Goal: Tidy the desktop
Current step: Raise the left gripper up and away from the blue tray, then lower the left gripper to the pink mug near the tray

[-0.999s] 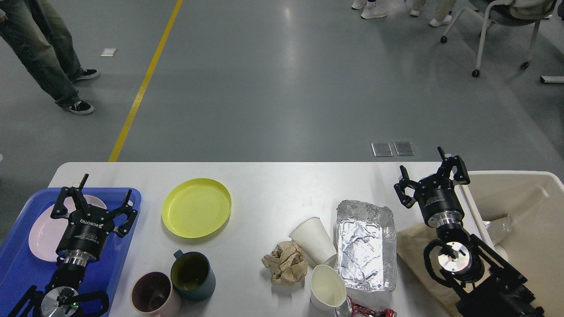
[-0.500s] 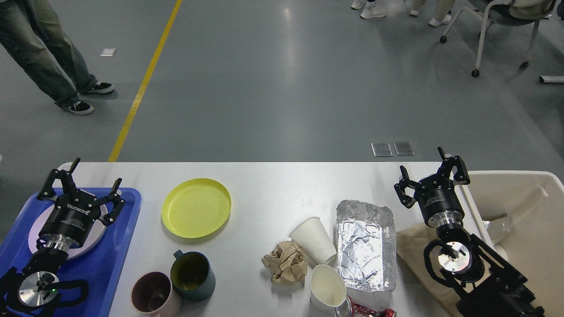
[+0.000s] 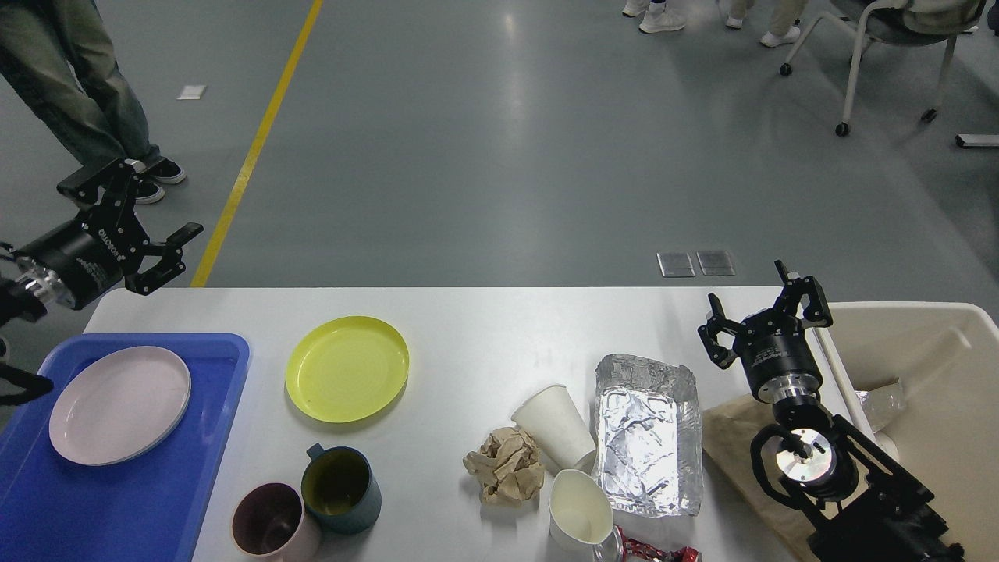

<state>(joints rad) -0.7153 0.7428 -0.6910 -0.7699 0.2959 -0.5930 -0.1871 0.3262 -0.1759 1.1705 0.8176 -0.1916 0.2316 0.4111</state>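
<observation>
The white desktop [image 3: 484, 328] spans the lower half of the view. On it lie a yellow plate [image 3: 347, 368], a dark teal mug [image 3: 341, 488], a pink mug [image 3: 273, 532], a crumpled brown paper ball [image 3: 506, 465], two white paper cups [image 3: 556, 425] [image 3: 580, 509], a foil tray [image 3: 646, 434] and a red wrapper [image 3: 652, 553]. A pink plate [image 3: 119, 404] lies in the blue tray [image 3: 117, 499]. My left gripper [image 3: 133, 217] is open and empty, raised beyond the table's far left corner. My right gripper [image 3: 761, 310] is open and empty above the table's right end.
A beige bin [image 3: 929, 390] stands at the right, with brown paper [image 3: 734, 445] draped beside it. A person's legs [image 3: 86, 94] stand at the far left on the floor. A wheeled chair [image 3: 882, 47] and more feet are at the far right.
My left arm has lifted off the blue tray and swung up and left, uncovering the pink plate. The right arm has not moved. The person at left shifted their feet.
</observation>
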